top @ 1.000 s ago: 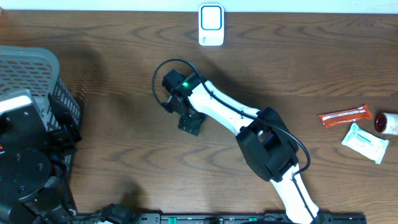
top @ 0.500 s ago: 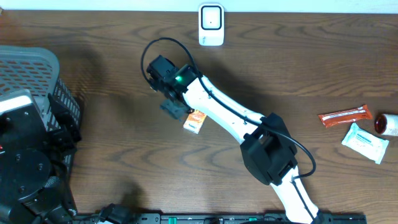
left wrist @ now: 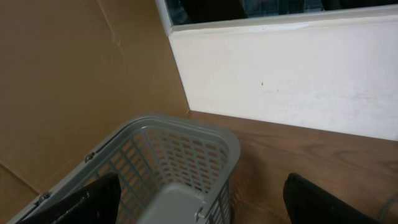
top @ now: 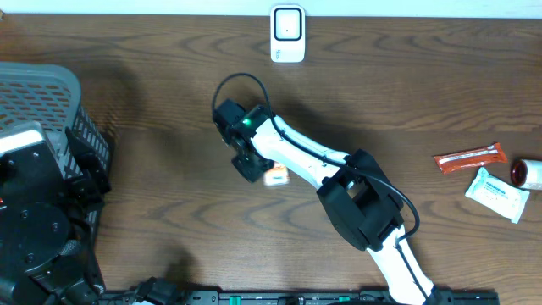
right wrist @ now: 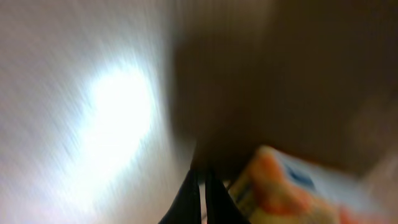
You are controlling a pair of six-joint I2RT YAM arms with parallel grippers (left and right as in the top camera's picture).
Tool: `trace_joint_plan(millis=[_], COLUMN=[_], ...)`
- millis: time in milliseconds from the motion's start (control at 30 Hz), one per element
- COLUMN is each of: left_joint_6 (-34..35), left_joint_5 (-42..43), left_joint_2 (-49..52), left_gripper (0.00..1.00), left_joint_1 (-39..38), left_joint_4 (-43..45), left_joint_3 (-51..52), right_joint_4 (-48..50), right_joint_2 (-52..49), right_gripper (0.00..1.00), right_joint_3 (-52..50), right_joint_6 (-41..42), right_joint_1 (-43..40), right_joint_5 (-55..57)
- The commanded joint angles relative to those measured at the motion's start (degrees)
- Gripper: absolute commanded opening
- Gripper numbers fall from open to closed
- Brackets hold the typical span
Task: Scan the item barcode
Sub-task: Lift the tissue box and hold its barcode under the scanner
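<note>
The item is a small orange-and-white box (top: 275, 177) that lies on the wooden table just right of my right gripper (top: 250, 166). In the blurred right wrist view the box (right wrist: 292, 186) sits beside the gripper (right wrist: 200, 196), whose two dark fingers are pressed together with nothing between them. A white scanner (top: 288, 34) stands at the table's far edge. My left gripper (left wrist: 199, 211) hangs open above the grey basket (left wrist: 186, 143), fingers wide apart and empty.
The grey basket (top: 42, 93) stands at the left edge under the left arm (top: 34, 229). At the far right lie an orange bar (top: 468, 158), a white packet (top: 497, 194) and a red-and-white item (top: 527, 168).
The right gripper went from open to shut. It swung up-left, uncovering the box, then came back down beside it. The box now lies slightly further right. The left arm has not moved.
</note>
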State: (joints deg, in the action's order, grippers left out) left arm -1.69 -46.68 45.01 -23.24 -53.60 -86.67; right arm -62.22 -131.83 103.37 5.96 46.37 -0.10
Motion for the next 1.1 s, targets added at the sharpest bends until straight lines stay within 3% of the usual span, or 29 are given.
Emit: trace_joint_plan(millis=[0, 100, 300, 367, 467, 500, 567, 600, 633, 733, 1067], left_joint_6=[0.1, 0.1, 0.1, 0.1, 0.1, 0.1, 0.1, 0.1, 0.1, 0.1, 0.1], left_joint_5=[-0.5, -0.5, -0.5, -0.5, -0.5, -0.5, -0.5, -0.5, -0.5, -0.5, -0.5], left_joint_2=[0.1, 0.1, 0.1, 0.1, 0.1, 0.1, 0.1, 0.1, 0.1, 0.1, 0.1], left_gripper=[0.84, 0.84, 0.84, 0.84, 0.84, 0.84, 0.84, 0.84, 0.84, 0.84, 0.84], left_joint_1=[0.2, 0.2, 0.2, 0.2, 0.2, 0.2, 0.2, 0.2, 0.2, 0.2, 0.2], left_joint_4=[0.0, 0.0, 0.0, 0.0, 0.0, 0.0, 0.0, 0.0, 0.0, 0.0, 0.0], left_joint_3=[0.2, 0.2, 0.2, 0.2, 0.2, 0.2, 0.2, 0.2, 0.2, 0.2, 0.2], right_joint_4=[-6.1, -12.6, -16.9, -17.4, -18.0, -18.0, -16.8, -15.9, -14.9, -12.5, -4.5], right_joint_2=[-0.5, -0.5, -0.4, 0.0, 1.9, 2.9, 5.7, 6.8, 7.9, 9.9, 5.2], right_gripper=[0.01, 0.01, 0.01, 0.01, 0.01, 0.09, 0.65, 0.85, 0.99, 0.99, 0.99], right_joint_3=[-0.2, -0.2, -0.2, 0.2, 2.0, 2.5, 3.0, 3.0, 3.0, 3.0, -1.6], right_joint_6=[-0.5, 0.3, 13.7, 16.7, 16.7, 16.7, 16.7, 16.7, 16.8, 17.1, 17.2], right_joint_1=[0.0, -0.6, -3.5, -4.3, -4.5, -4.5, -4.6, -4.8, -5.0, -5.7, -9.1], right_joint_5=[1.1, 11.3, 33.2, 32.6, 22.1, 18.3, 8.4, 5.6, 3.1, -1.2, -0.1])
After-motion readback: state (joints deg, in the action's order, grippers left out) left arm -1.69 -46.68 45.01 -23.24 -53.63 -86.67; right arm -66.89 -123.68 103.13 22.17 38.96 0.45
